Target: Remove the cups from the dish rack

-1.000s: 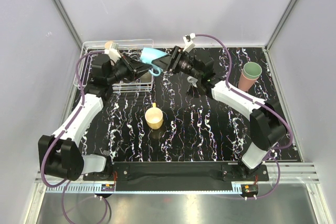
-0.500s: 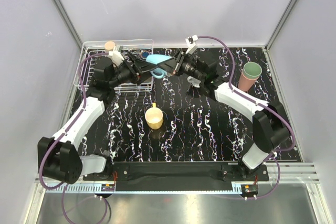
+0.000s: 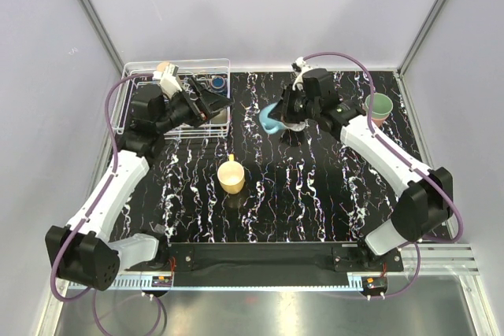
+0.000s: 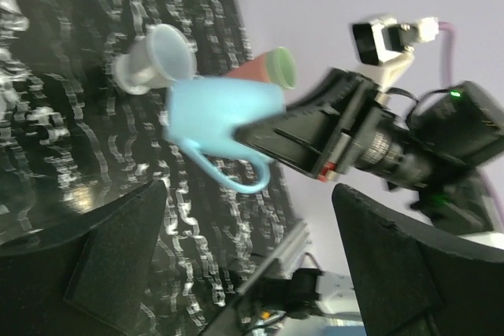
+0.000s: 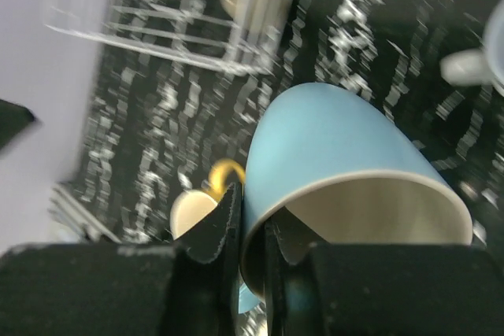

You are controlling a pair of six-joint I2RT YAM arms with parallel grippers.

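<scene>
A cyan mug [image 3: 272,116] with a cream inside hangs over the table right of the dish rack [image 3: 127,97]. My right gripper [image 3: 283,111] is shut on the mug [image 5: 339,147], one finger inside and one outside its rim [image 5: 253,230]. My left gripper [image 3: 217,102] is open and holds nothing, at the rack's right edge; its fingers [image 4: 118,257] frame the cyan mug [image 4: 224,120] ahead. A navy cup [image 3: 216,82] and a tan cup [image 3: 164,68] sit in the rack. On the table stand a yellow mug [image 3: 231,175] and a pinkish tumbler with a green one inside [image 3: 376,111].
A pale mug [image 4: 153,59] stands on the table just under my right gripper, partly hidden in the top view. The rack [image 5: 157,29] fills the back left corner. Grey walls close in the table on three sides.
My left gripper opened, let go of the cyan mug and stayed by the rack. My right gripper shut on the mug's rim and carried it right and lower.
</scene>
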